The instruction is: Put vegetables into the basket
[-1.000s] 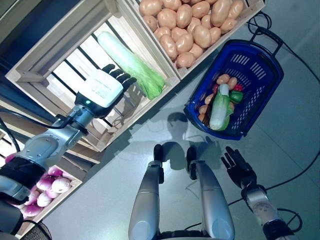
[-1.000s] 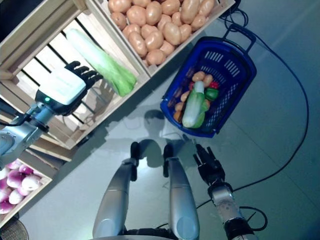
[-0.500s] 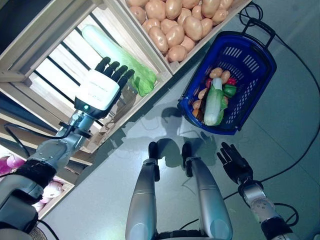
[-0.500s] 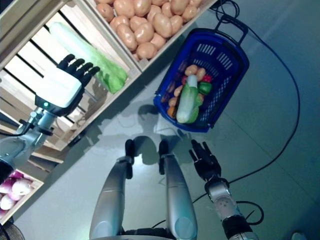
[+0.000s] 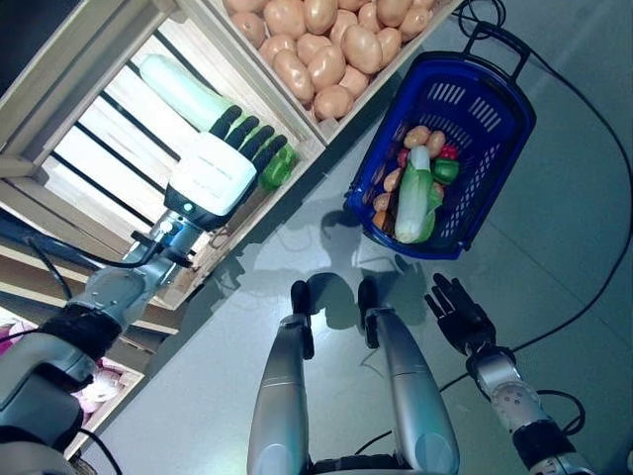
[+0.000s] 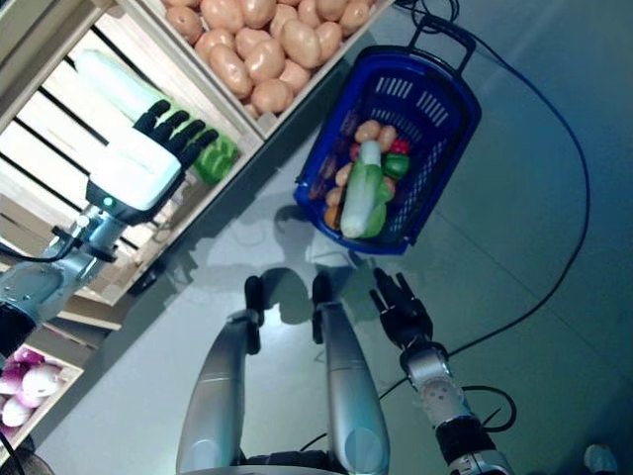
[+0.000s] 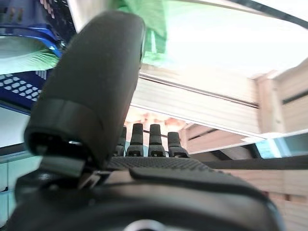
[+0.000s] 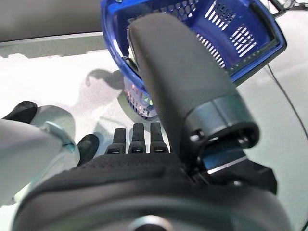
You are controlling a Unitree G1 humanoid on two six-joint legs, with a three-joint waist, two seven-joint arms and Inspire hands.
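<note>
Covering much of the cabbage (image 5: 183, 91), the left hand (image 5: 216, 170) keeps its fingers (image 5: 249, 134) straight, grasping nothing.

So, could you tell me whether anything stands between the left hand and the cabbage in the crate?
Nothing visible does: the left hand is open directly over the cabbage in the wooden crate, its fingers covering the leafy end.

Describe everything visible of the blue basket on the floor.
The blue basket is an oblong plastic shopping basket with slotted, perforated walls and a black handle lying back at its far end. It sits upright on the grey floor, beside the corner of the wooden potato crate and ahead of the right robot hand, which is apart from it. Inside lie a pale green cabbage, several potatoes, a green pepper and something red.
</note>
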